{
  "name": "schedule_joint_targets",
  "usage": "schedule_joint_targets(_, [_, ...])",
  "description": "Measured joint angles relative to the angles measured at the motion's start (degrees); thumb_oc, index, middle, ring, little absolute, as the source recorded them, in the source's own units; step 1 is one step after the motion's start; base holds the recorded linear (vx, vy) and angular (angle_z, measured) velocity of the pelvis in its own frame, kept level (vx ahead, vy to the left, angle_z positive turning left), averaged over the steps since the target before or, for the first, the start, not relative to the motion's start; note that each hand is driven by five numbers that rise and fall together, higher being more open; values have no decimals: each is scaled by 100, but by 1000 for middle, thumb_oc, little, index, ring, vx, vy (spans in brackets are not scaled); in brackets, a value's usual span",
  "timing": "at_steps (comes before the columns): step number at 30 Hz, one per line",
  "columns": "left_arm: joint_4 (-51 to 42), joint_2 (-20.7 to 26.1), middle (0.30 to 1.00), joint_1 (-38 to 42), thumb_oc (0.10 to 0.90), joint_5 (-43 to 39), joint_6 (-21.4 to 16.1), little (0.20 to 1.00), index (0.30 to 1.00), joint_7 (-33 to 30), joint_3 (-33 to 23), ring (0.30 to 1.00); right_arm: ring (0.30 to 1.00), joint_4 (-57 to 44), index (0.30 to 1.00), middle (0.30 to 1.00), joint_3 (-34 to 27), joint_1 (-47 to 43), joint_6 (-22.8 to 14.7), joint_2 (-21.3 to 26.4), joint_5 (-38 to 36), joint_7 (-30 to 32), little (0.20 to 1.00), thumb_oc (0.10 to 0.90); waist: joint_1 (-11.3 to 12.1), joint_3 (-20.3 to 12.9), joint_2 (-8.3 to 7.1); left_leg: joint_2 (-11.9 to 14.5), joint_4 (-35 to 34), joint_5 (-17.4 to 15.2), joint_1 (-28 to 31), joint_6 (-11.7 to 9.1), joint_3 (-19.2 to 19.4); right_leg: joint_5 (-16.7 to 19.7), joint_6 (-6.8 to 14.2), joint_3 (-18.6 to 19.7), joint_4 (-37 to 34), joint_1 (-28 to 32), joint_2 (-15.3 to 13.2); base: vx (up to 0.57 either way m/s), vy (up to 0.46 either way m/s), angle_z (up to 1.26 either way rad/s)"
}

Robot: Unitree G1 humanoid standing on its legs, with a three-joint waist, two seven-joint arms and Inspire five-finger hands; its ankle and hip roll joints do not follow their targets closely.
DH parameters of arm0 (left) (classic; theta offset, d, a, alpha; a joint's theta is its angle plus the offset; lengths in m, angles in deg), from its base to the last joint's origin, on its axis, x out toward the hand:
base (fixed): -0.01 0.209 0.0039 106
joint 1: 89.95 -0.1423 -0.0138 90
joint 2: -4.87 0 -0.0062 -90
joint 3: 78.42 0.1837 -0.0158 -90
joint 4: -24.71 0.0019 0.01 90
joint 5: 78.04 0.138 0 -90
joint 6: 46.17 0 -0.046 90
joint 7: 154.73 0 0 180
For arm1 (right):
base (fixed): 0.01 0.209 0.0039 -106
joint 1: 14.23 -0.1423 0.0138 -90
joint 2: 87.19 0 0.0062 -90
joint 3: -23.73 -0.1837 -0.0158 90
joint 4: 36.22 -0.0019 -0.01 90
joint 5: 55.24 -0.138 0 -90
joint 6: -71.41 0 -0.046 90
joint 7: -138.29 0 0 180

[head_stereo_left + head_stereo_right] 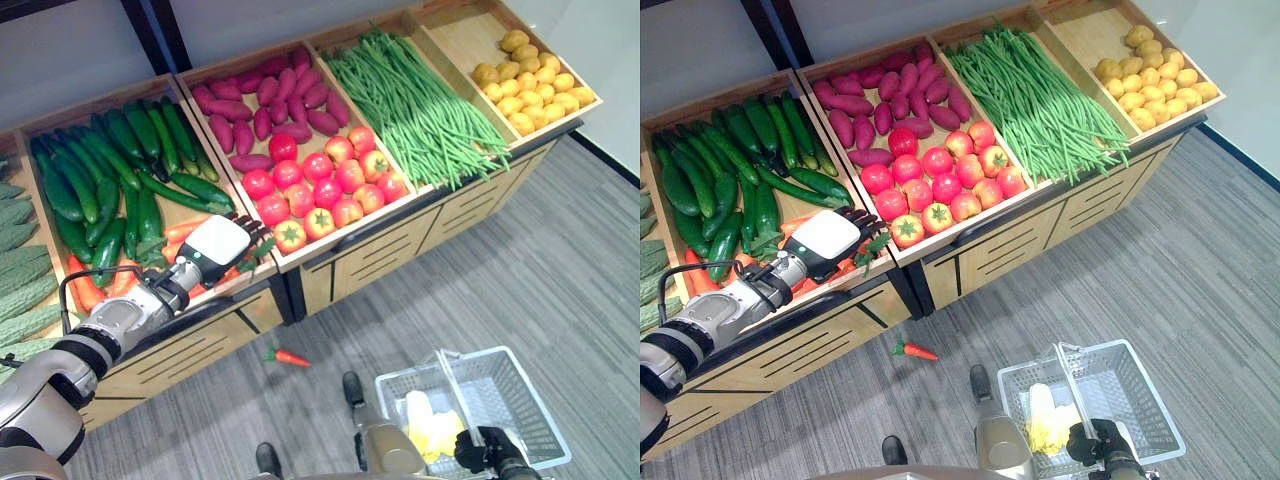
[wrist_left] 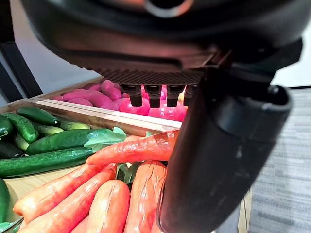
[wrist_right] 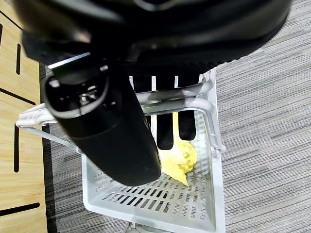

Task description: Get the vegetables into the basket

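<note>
On the far left we see bitter gourds (image 1: 18, 262), then a wooden display stand (image 1: 300, 262) with several compartments. The first compartment holds cucumbers (image 1: 105, 175) at the back and carrots (image 2: 97, 194) at the front. Our left robot hand (image 1: 218, 245) is over these carrots, near the front edge of the compartment. In the left wrist view its fingers (image 2: 154, 94) are stretched out above the carrots and the thumb stands apart; it holds nothing.

The next compartment has purple sweet potatoes (image 1: 270, 100) at the back and tomatoes (image 1: 325, 185) in front. After it come green beans (image 1: 410, 100), and then potatoes (image 1: 530, 85) in the last compartment.

On the grey floor, just before the stand, one small carrot (image 1: 287, 356) lies alone.

At the lower right, our right robot hand (image 1: 483, 447) has its fingers curled around the handle of a white basket (image 1: 525, 400). Inside the basket something yellow (image 3: 177, 158) is lying; we cannot tell what it is.
</note>
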Motion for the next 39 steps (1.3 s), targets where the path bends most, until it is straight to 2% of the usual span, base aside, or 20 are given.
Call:
schedule_joint_targets(7, [267, 67, 1000, 73, 900, 92, 79, 1000, 1000, -96, -1, 1000, 300, -111, 300, 300, 8, -149, -31, 19, 1, 49, 300, 400, 33, 184, 15, 4, -1, -7, -11, -7, 12, -1, 0, 11, 0, -18, 8, 0, 0, 0])
schedule_joint_targets(13, [282, 82, 1000, 87, 900, 93, 47, 1000, 1000, -70, 24, 1000, 300, -80, 300, 300, 8, -194, -42, 20, 1, 48, 300, 400, 83, 192, 18, 1, -2, -22, -25, -10, 13, -1, 2, 6, 0, -30, 4, 0, 0, 0])
schedule_joint_targets(17, [375, 147, 1000, 345, 900, 90, -32, 1000, 1000, 68, 311, 1000, 300, -97, 300, 300, 9, -222, -42, 20, 1, 53, 300, 400, 105, 241, 16, -3, -2, -22, -27, -11, 7, -2, 3, 0, 0, -29, -2, 0, 0, 0])
schedule_joint_targets(18, [366, 153, 772, 464, 737, 85, -45, 772, 772, 148, 361, 772, 300, -82, 300, 300, 8, -279, -41, 25, 0, 60, 300, 400, 119, 294, 29, -10, -2, -21, -23, -11, 2, -2, 3, -2, 0, -21, -11, 0, 0, 0])
schedule_joint_targets(19, [307, 174, 380, 502, 457, 82, -61, 380, 380, 226, 361, 380, 300, -90, 300, 300, 6, -292, -40, 29, 0, 68, 300, 400, 129, 316, 36, -14, -2, -21, -25, -11, 1, -2, 3, -2, 0, -21, -17, -1, 11, 3])
schedule_joint_targets(20, [262, 195, 300, 552, 400, 80, -79, 300, 300, 314, 360, 300, 300, -102, 300, 300, 4, -305, -40, 36, 0, 79, 300, 400, 145, 331, 50, -15, -2, -21, -27, -11, 0, -2, 3, -4, 0, -22, -19, 0, 0, 0])
schedule_joint_targets(26, [9, 216, 300, 848, 400, -71, -111, 300, 300, 544, 319, 300, 300, -162, 300, 300, 11, -348, -34, 37, 3, 63, 300, 400, 105, 359, 89, -9, -2, -21, -2, -12, 17, -1, 4, 10, 0, -13, -4, 2, 0, -2])
schedule_joint_targets(30, [349, 80, 300, 757, 400, -17, -157, 300, 300, 678, 341, 300, 300, -164, 300, 300, 10, -359, -33, 52, 3, 58, 300, 400, 29, 381, 129, -1, -2, -23, 16, -13, 41, 3, 0, 8, 2, -8, 10, 7, -1, -3])
schedule_joint_targets(36, [794, -89, 300, 524, 400, 83, -39, 300, 300, 640, 213, 300, 300, -177, 300, 300, 10, -335, -25, 76, 4, 46, 300, 400, 76, 382, 129, 20, -2, -32, 134, -23, 31, 8, -17, -12, 2, 120, 30, -3, -1, 1])
schedule_joint_targets(39, [611, -36, 300, 509, 400, 88, 48, 300, 300, 672, 189, 300, 300, -145, 300, 300, 3, -318, -19, 94, 3, 50, 300, 400, 135, 382, 129, 12, -3, -41, 118, -28, -11, -13, -5, -29, 1, 127, 3, -24, 5, 7])
